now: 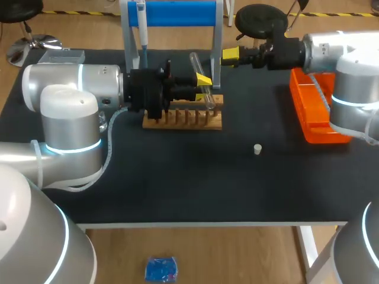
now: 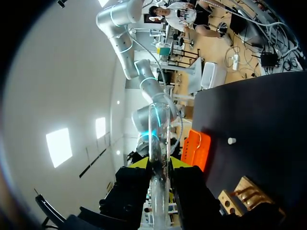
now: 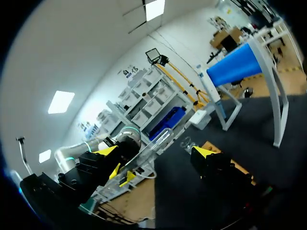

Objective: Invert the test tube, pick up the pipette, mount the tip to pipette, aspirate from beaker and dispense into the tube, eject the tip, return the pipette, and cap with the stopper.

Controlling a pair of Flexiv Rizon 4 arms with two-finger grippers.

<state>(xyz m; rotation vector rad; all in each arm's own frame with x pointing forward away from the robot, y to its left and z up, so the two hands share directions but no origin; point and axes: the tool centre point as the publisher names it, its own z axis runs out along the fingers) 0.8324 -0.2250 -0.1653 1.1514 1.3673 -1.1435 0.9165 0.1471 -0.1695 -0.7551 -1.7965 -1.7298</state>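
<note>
While the left gripper (image 1: 205,89) clenched the tilted test tube (image 1: 196,62) over the wooden rack (image 1: 183,120) at 12 o'clock, the right gripper (image 1: 230,56) hung released at 1 o'clock | risk: smooth glass could slip or strike the rack when turned | count: one tube, one stopper (image 1: 257,149) at 4 o'clock, one pipette (image 1: 141,23)

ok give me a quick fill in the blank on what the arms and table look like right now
1. The left jaws are shut on the glass ____ above the wooden rack.
2. The right jaws are ____ and hold nothing.
3. The pipette hangs on the ____ stand.
4. The orange tip box sits on the robot's ____ side of the table.

Missing words: test tube; open; blue; right.
</note>
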